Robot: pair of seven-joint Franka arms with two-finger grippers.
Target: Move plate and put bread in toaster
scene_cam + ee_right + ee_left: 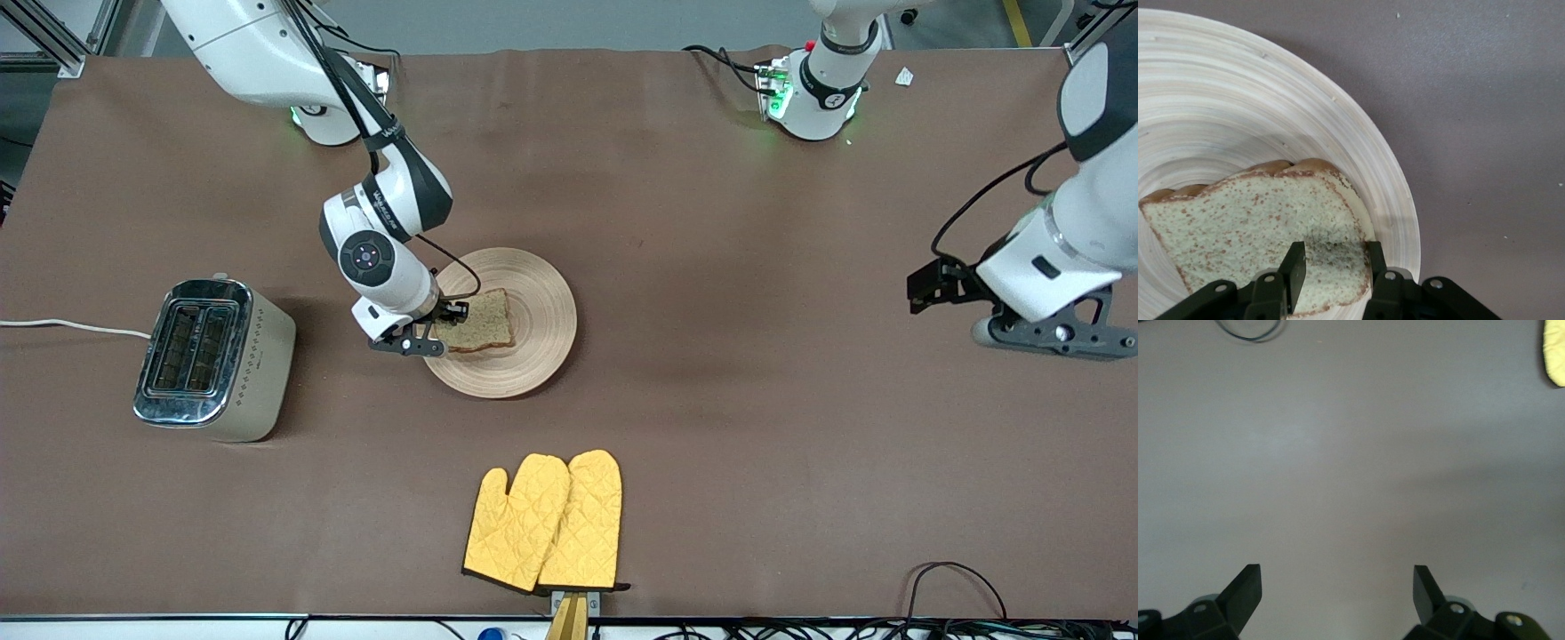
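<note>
The plate (533, 293) lies near the middle of the table, with the bread (484, 322) on the side of it toward the right arm's end. My right gripper (436, 329) is low over the plate's rim at the slice's corner. In the right wrist view its jaws (1333, 270) stand part open astride that corner of the bread (1258, 220): one finger lies over the speckled face, the other at the crust edge above the plate (1238, 100). The toaster (209, 356) stands toward the right arm's end, slots up. My left gripper (1058, 342) hangs open over bare table (1337, 587).
A pair of yellow oven mitts (544, 523) lies nearer the front camera than the plate; one corner shows in the left wrist view (1555, 353). The toaster's white cord (71, 325) runs off the table's end. A black cable loop (956, 582) lies at the front edge.
</note>
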